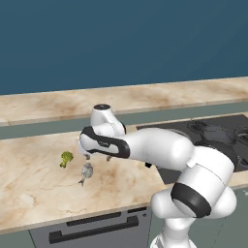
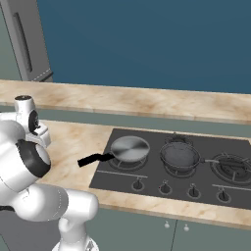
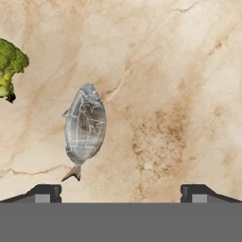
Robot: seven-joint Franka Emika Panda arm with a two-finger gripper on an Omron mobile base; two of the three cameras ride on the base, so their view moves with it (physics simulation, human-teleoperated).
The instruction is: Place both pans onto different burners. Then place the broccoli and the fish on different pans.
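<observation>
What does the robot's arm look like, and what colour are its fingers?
The arm is smooth, rounded and glossy white, with dark bands at its joints. Its gripper ends in two small dark finger tips with little grey pads. No loose cables show.

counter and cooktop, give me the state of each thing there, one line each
fish: flat on the counter, not held
broccoli: on the counter beside the fish, apart from it
silver pan: on the left burner, empty, black handle over the counter
second pan: on the middle burner, empty
right burner: second pan's handle across it
gripper: open, above the counter near the fish, holding nothing
</observation>
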